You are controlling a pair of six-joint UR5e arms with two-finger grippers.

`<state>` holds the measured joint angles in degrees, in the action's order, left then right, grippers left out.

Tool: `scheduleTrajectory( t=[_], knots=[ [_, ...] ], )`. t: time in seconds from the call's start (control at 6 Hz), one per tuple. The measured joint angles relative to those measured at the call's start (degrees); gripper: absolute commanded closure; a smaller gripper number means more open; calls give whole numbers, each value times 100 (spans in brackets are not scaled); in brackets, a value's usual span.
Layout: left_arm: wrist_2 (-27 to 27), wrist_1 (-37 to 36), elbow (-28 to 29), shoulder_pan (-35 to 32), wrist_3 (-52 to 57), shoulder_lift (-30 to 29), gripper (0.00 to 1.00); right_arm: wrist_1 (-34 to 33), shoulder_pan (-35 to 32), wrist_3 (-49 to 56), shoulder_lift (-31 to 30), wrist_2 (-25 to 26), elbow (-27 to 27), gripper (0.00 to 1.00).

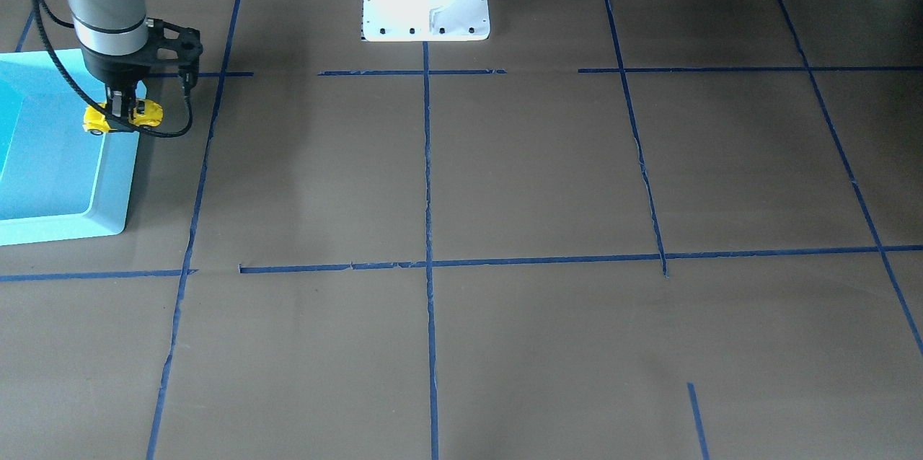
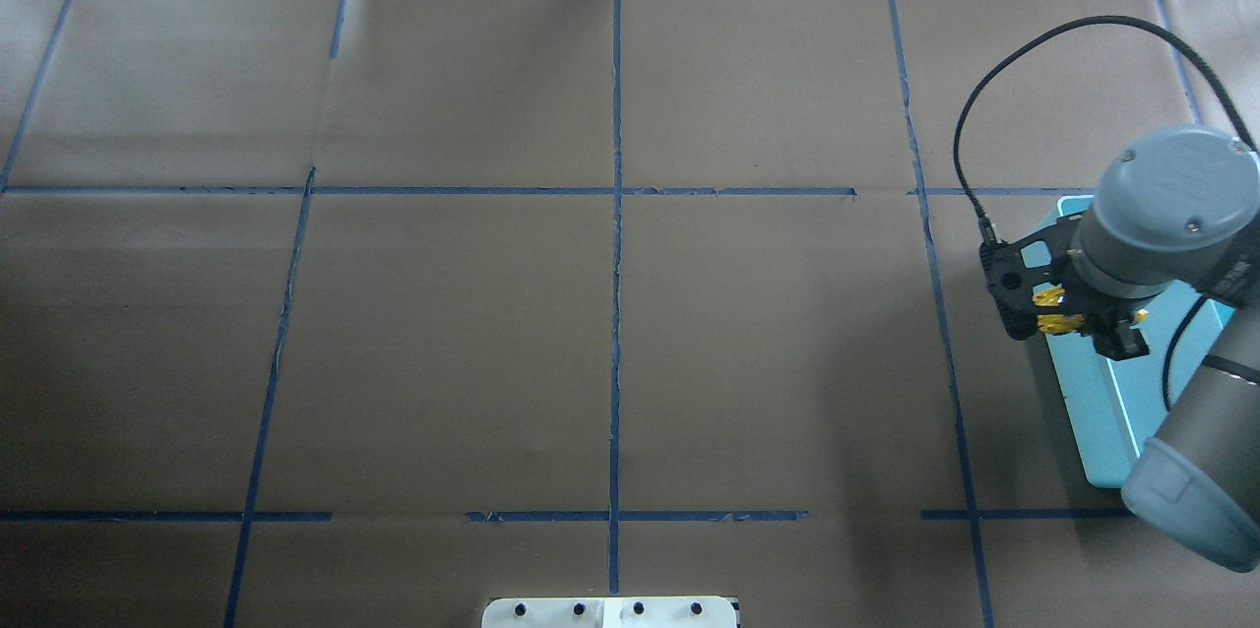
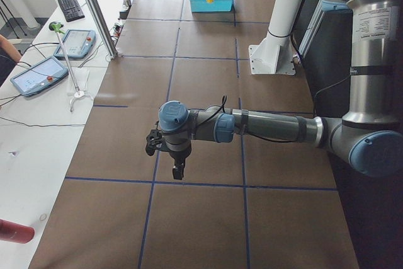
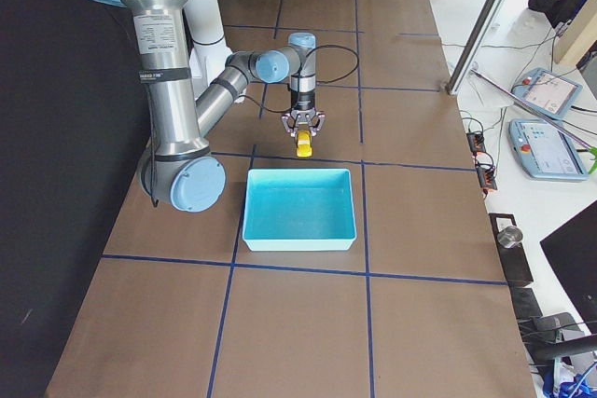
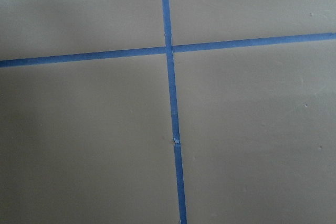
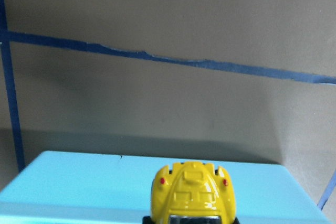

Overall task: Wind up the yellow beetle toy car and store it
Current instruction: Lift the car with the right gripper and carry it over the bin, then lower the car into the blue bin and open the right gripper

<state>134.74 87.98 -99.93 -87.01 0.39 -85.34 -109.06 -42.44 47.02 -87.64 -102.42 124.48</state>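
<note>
The yellow toy car (image 1: 122, 117) hangs in the air just over one rim of the turquoise bin (image 1: 119, 171), not touching it. The right gripper (image 1: 122, 103) points down at a slant and pinches the car from above between its two fingers, with the car level under them. The bin stands on a table (image 1: 505, 171) covered with brown paper and divided by blue tape lines (image 1: 427, 157). Well apart from the bin, the left gripper (image 3: 179, 171) hovers low above a tape crossing; I cannot tell if its fingers are spread. Beyond the bin's table is a white bench (image 3: 25, 155) with two tablets (image 3: 38, 75).
</note>
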Motion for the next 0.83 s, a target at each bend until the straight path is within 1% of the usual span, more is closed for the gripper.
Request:
scheduleTrajectory(
  t=[0.17,0.33,0.5,0.67,0.83],
  knots=[
    [0,0,0,0,3,0,0,570,-410,343,-503,-258,-91,98],
    [0,0,0,0,4,0,0,1210,-756,641,-931,-516,-301,97],
    [0,0,0,0,4,0,0,1746,-939,811,-1207,-649,-568,93],
    [0,0,0,0,2,-2,0,2027,-987,853,-1300,-696,-791,90],
    [0,0,0,0,0,-6,0,2124,-986,855,-1297,-715,-967,90]
  ],
)
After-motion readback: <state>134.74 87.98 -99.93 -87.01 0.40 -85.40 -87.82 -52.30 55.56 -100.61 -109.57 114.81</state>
